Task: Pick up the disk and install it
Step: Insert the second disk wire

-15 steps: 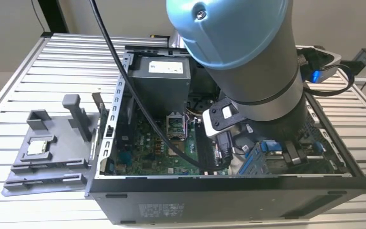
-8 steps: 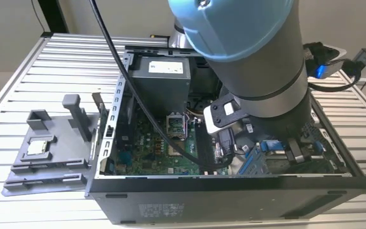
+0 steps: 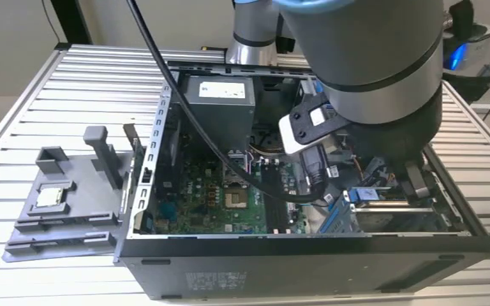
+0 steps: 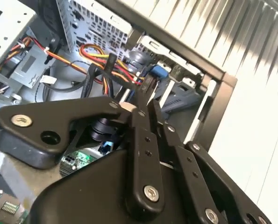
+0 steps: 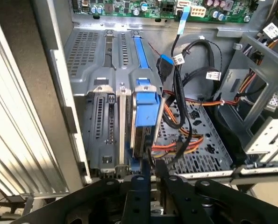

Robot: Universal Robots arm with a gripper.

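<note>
Here the gripper (image 5: 148, 175) reaches inside the computer case (image 3: 313, 268), jaws nearly together, pinching the edge of the disk (image 5: 143, 109), which stands upright in the drive bay (image 5: 101, 121) slots.

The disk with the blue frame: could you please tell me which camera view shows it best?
The first wrist view: the disk stands edge-on in its bay slot, directly above the tool. The exterior view gives a blue glimpse beneath the arm; the second wrist view, blue edges behind links.

disk (image 5: 143, 114): edge-on, label hidden | gripper (image 5: 150, 173): fingertips masked by its linkage
</note>
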